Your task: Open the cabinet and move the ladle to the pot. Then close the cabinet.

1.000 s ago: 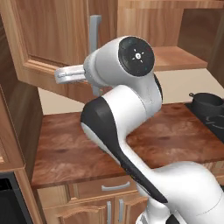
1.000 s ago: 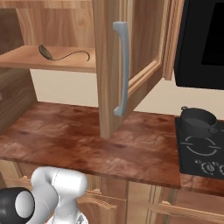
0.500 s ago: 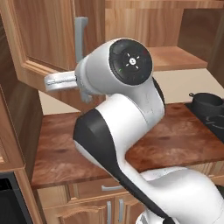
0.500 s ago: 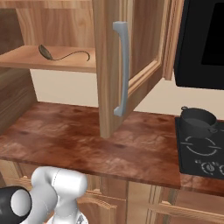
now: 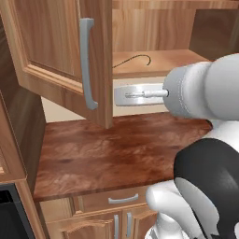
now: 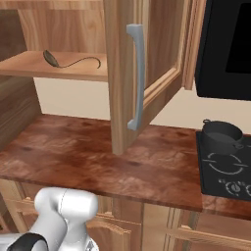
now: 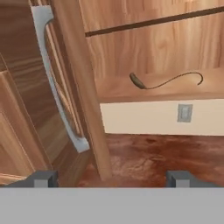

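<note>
Reddish-brown stone-look surface (image 6: pixel 98 157) runs under the wall cabinet (image 6: pixel 122 73), whose door stands swung out over it, its grey bar handle (image 6: pixel 136 76) facing the room; judging by that, the opening step looks done. On the bare lower shelf (image 6: pixel 54 71) inside lies the ladle (image 6: pixel 68 61), flat on its side, its small bowl toward the left in the right base view and its thin curved handle trailing to the right. It also shows on that shelf in the left base view (image 5: pixel 133 59) and ahead of the fingers in the hand view (image 7: pixel 164 81). The hand (image 7: pixel 111 178) is empty, its two dark tips standing far apart at the bottom of its own view, well short of the ladle and just beside the open door's edge. Off to the right, the pot (image 6: pixel 221 137) sits on the dark cooktop (image 6: pixel 230 171), well apart from the cabinet. What remains, as I read it, is nearly everything after the door: reach into the shelf, take the ladle, carry it across to the pot, then swing the door shut.
</note>
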